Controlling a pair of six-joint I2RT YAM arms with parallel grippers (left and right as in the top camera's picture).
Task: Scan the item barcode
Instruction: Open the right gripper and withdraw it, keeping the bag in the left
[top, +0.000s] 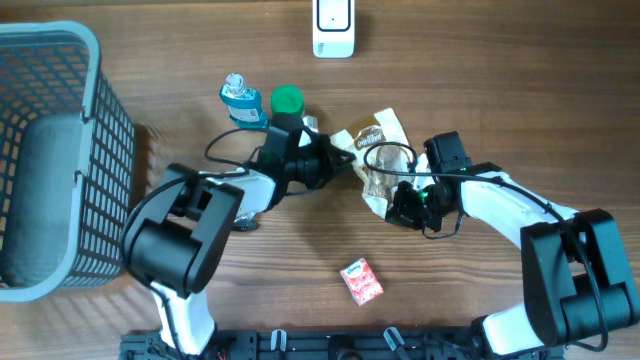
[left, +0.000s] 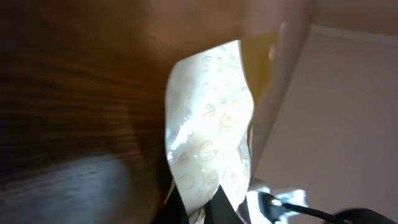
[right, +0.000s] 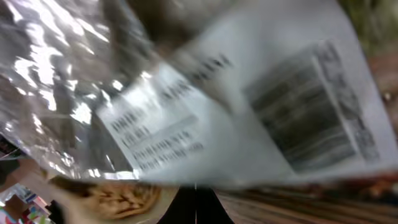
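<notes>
You have the crinkly clear and white plastic snack bag (top: 385, 135) at the centre of the overhead frame, stretched between both arms over the brown wooden table (top: 500, 80). Your left gripper (top: 338, 158) is closed tight on the bag's left edge. In the left wrist view the patterned white film rises out of the pinched dark fingertips (left: 219, 204) at the bottom of the frame. Your right gripper (top: 398, 203) is also fully closed, clamped on the bag's lower right part. In the right wrist view the film fills almost the whole frame, with a black barcode (right: 311, 115) on a white label in the right half, blurred and facing that camera. You cannot tell from these views whether the bag touches the table.

The white rectangular scanner (top: 333, 30) lies at the top centre of the overhead frame, well apart from the bag. Just left of the bag stand a small clear bottle of blue liquid (top: 243, 103) and a green-capped container (top: 287, 99), side by side. A small red packet (top: 361, 280) lies alone at the lower centre. A grey-blue plastic mesh basket (top: 110, 130) fills the left edge.
</notes>
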